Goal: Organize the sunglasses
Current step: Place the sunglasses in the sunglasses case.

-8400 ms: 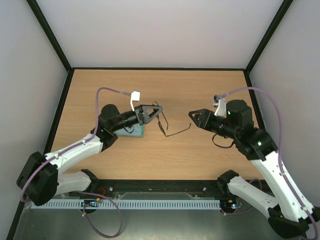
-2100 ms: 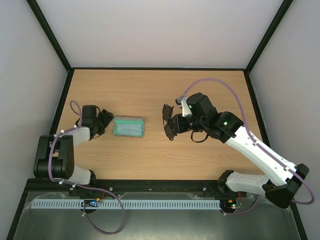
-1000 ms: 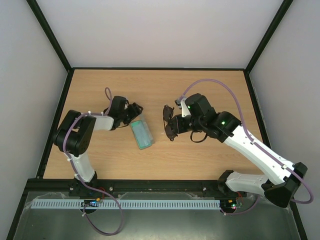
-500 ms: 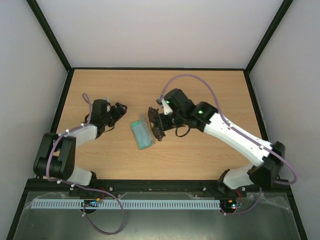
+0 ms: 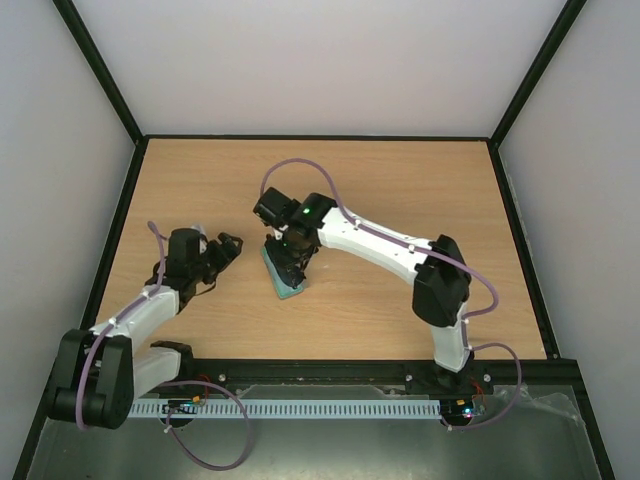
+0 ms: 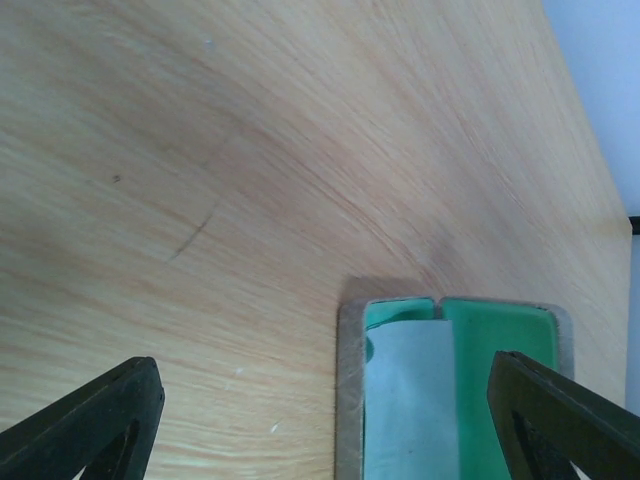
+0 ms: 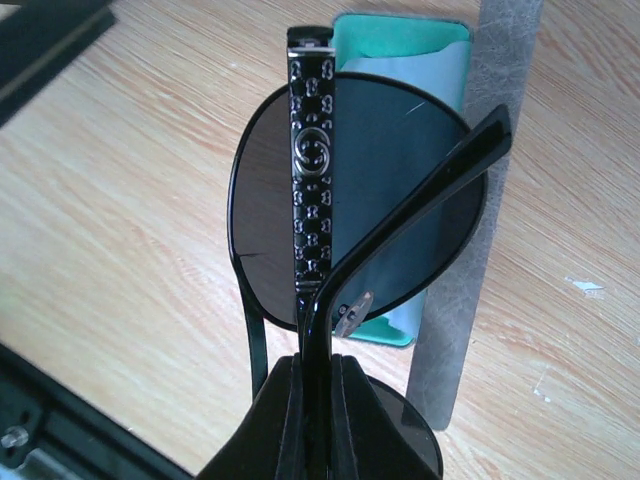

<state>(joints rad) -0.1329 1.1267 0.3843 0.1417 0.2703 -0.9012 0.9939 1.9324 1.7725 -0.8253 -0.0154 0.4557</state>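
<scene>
Right gripper (image 7: pixel 318 365) pinches folded sunglasses (image 7: pixel 370 190) over open green case (image 5: pixel 286 282) at frame centre, left gripper (image 5: pixel 228 247) spread, empty; glasses not yet inside, case unclosed.

Bright, even light is falling on the desk (image 5: pixel 400 180) from overhead, and the arms (image 5: pixel 370 235) are casting only faint, soft shadows. In the left wrist view, the dark fingers (image 6: pixel 90 425) at 5 and 7 o'clock are blurring softly. In the right wrist view, the sunglasses (image 7: pixel 265 200) are showing sharp, their metal logo (image 7: pixel 311 150) is glinting, and the desk is washing out pale at 2 o'clock.
</scene>
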